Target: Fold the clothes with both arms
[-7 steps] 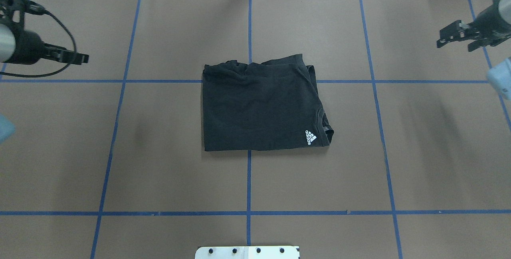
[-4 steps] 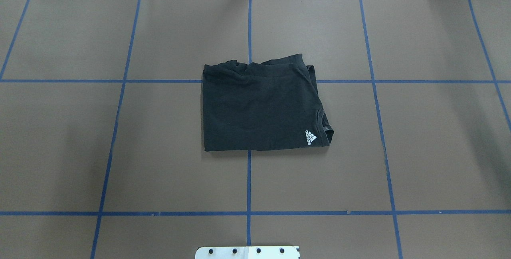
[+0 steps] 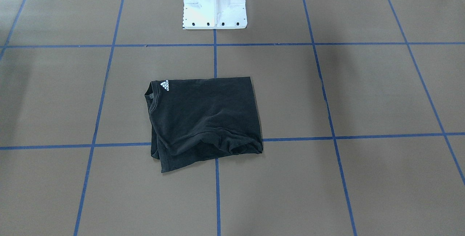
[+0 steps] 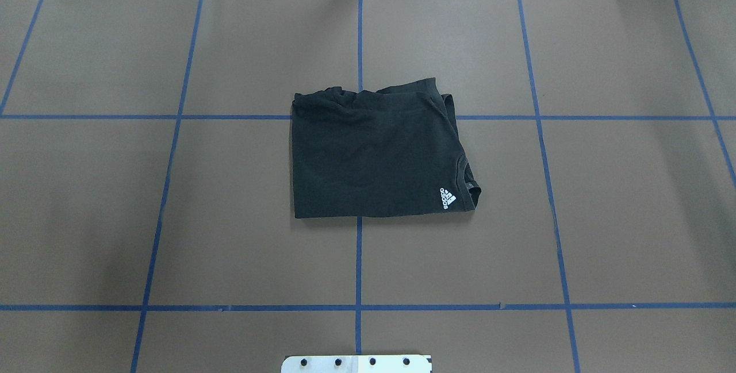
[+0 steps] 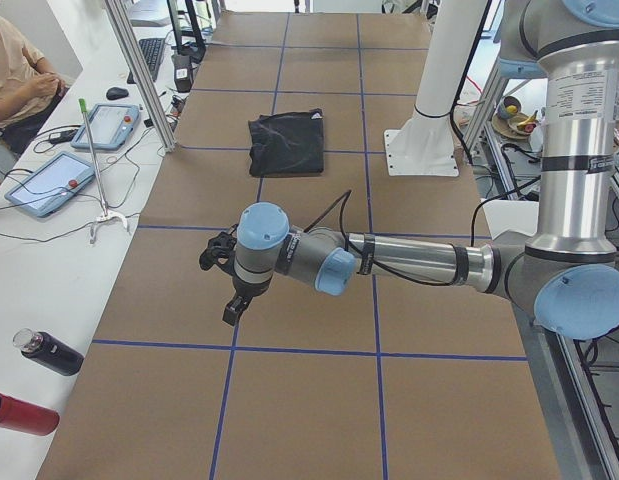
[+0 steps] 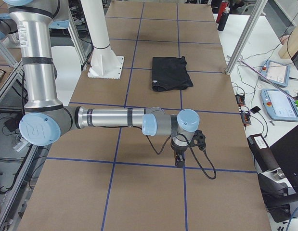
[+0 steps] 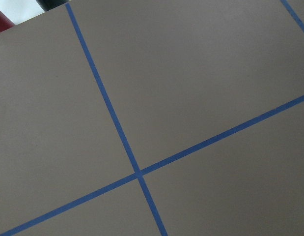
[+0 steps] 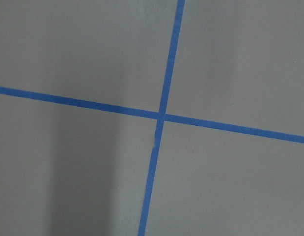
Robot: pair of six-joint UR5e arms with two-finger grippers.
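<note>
Jaws: spread or pressed together, cannot tell; both show in side views only.
Garment: black fabric T-shirt folded rectangular on brown paper-covered desk, far edge bunched.
Advice: judged finished; flatten that edge only if refolding.

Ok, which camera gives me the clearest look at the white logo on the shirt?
Overhead exterior: the logo is largest and sharpest there. Front-facing shows it too, but smaller. Both side views show the T-shirt too far off to make it out. The wrist views show only the table.
</note>
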